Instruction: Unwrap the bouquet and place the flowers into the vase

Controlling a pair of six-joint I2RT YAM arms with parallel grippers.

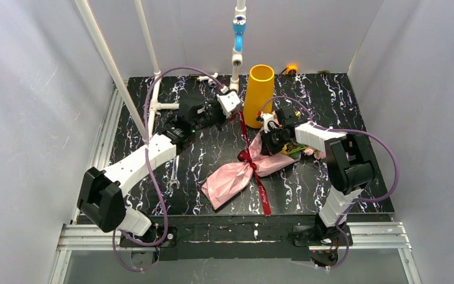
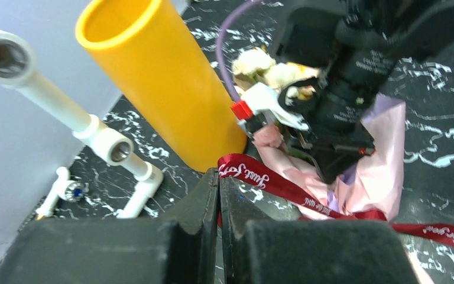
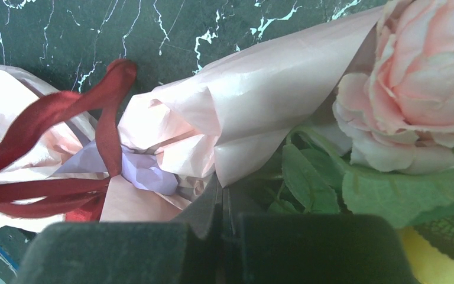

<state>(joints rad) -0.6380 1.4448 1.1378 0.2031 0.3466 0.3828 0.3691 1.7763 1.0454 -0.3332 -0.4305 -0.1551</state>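
The bouquet lies on the black marbled table in its pink paper, tied with a dark red ribbon. Its flowers point right under my right arm. The mustard-yellow vase stands upright behind it. My left gripper is just left of the vase, shut on one ribbon tail, which runs taut back to the bow. My right gripper is shut on the paper's edge at the bouquet's open end. A pale pink rose and green leaves lie beside it.
A white pipe with a blue section rises behind the vase. White pipe fittings lie at the back left, with a slanted white pole above them. A small wrench lies near the left arm. A second ribbon tail trails toward the front edge.
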